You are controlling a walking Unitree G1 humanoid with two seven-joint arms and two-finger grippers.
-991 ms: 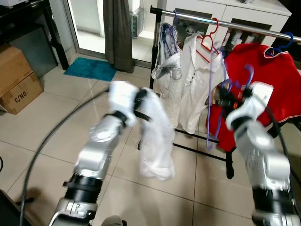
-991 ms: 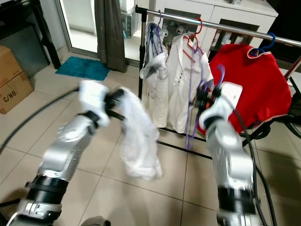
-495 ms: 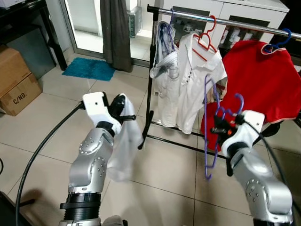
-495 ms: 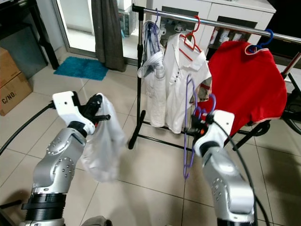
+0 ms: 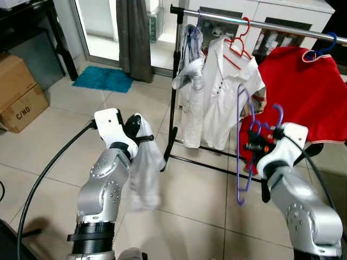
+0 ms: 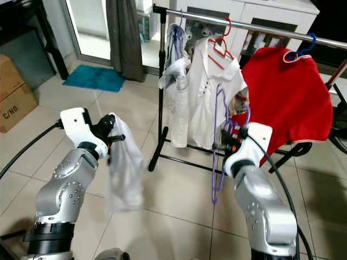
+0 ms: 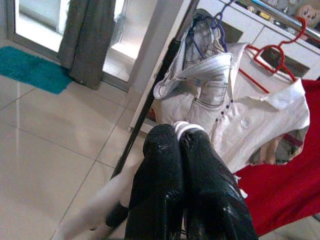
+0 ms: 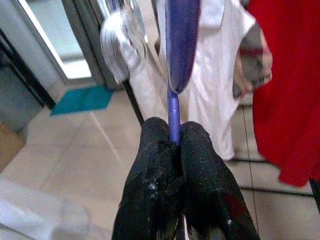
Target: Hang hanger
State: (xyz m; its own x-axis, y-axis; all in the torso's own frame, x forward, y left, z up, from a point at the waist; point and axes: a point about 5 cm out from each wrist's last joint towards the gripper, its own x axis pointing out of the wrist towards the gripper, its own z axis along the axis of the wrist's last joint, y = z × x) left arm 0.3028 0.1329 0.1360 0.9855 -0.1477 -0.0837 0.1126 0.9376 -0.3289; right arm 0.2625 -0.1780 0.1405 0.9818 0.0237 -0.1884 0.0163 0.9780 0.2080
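A metal clothes rail [image 5: 255,23] on a black stand crosses the back of the tiled room, carrying a red shirt [image 5: 303,92] on a blue hanger, a white shirt [image 5: 225,92] on a red hanger, and a pale grey garment [image 5: 190,59] bunched near the rail's left end. To the far left a cardboard box [image 5: 19,95] sits on the floor, and a teal mat [image 5: 103,79] lies by the glass door beside a dark curtain [image 5: 133,35]. The left gripper [image 7: 180,145] is clamped shut on a white cloth [image 5: 145,168] that hangs limp below it, in front of the stand. The right gripper [image 8: 172,137] is closed on the stem of a purple hanger [image 5: 244,141], held sideways below the rail, between the white shirt and the red one.
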